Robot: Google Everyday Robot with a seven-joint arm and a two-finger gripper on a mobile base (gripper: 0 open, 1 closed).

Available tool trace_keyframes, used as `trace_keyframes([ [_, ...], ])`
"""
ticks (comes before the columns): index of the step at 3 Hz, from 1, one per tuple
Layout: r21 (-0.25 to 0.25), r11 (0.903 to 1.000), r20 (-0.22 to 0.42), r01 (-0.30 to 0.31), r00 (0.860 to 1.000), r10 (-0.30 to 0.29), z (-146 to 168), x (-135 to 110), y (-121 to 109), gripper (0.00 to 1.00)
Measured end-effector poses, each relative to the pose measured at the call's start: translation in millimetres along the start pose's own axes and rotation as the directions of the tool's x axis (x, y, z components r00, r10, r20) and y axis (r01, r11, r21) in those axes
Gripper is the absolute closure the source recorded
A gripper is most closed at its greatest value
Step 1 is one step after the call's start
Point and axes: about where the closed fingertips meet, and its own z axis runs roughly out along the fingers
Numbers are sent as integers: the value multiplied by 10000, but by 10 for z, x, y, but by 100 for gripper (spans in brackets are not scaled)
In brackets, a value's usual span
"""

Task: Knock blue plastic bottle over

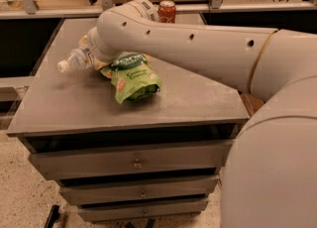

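Camera view shows the bottle (78, 59) lying down beside the bag (133, 77), the gripper (89, 52) against it; its state cannot be told. A push to the left could roll the bottle off the table (59, 108).

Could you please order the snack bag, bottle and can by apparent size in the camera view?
1. green snack bag.
2. blue plastic bottle, partly hidden by the gripper beside it.
3. red can, though farther away.

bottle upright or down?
Tipped. The bottle lies nearly flat on the table, cap to the left, by the bag. The gripper is hidden behind the arm, at the bottle.
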Motion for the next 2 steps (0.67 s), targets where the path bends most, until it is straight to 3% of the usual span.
trace_keyframes([
  [1, -99, 9999, 105, -60, 9999, 61, -43, -53, -43, 0],
  [2, -99, 9999, 106, -60, 9999, 61, -46, -53, -47, 0],
])
